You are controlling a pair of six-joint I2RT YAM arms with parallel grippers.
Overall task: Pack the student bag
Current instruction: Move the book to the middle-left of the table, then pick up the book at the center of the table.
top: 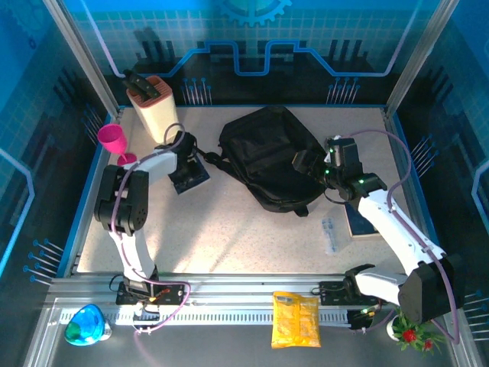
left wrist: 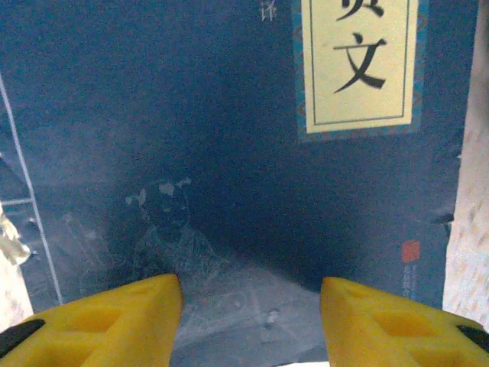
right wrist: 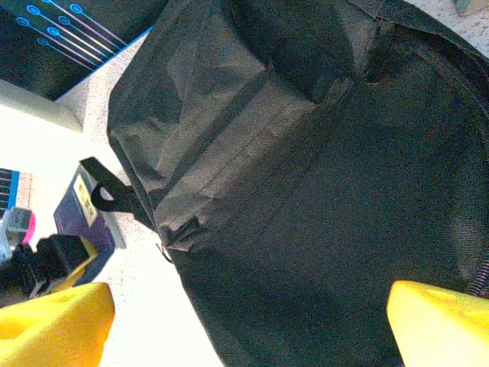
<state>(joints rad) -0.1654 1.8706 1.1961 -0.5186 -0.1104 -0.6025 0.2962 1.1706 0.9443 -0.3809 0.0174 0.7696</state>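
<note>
The student bag (top: pixel 267 157) is a large black backpack lying in the middle of the table. In the right wrist view its black fabric (right wrist: pixel 306 191) spreads under my right gripper (right wrist: pixel 250 298), whose yellow fingers stand wide open with nothing between them. From above, the right gripper (top: pixel 312 163) hangs at the bag's right edge. My left gripper (top: pixel 183 157) is low over a dark blue notebook (top: pixel 189 174) just left of the bag. Its yellow fingers (left wrist: pixel 122 317) are apart over the cover (left wrist: pixel 191 138), which bears a cream label (left wrist: pixel 359 61).
Another notebook (top: pixel 365 220) and a small clear item (top: pixel 330 233) lie at the right, beside my right arm. A pink cup (top: pixel 114 141) and a beige block (top: pixel 157 111) stand at the back left. A yellow packet (top: pixel 296 319) rests on the front rail.
</note>
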